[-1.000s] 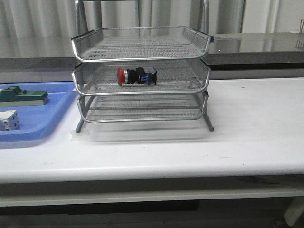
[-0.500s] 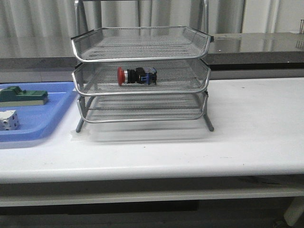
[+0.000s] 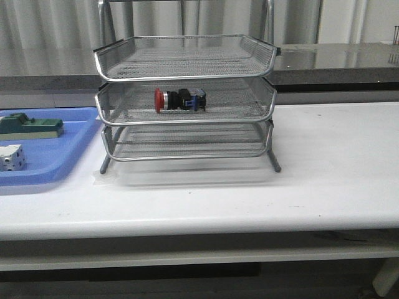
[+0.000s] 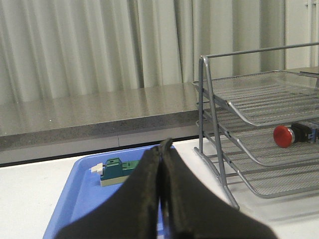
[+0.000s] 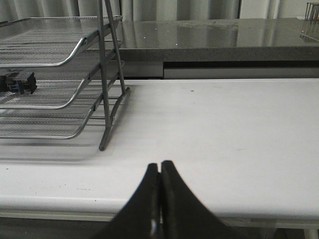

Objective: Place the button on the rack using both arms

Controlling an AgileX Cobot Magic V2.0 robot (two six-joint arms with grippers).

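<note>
Button (image 3: 179, 99): lay on its side in the middle tier of the 3-tier rack (image 3: 184, 65), red head toward the blue tray (image 3: 56, 159). Left gripper (image 4: 162, 149) and right gripper (image 5: 160, 167): each clenched, fingers pressed together, grasping nothing, well apart from the rack.

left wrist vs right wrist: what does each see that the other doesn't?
Left wrist only: the shut left gripper, blue plastic tray, green block in it, and the button's red mushroom head.
Right wrist only: the shut right gripper and bare white table.
Both: the silver wire-mesh rack holding the button on its middle tier.
</note>
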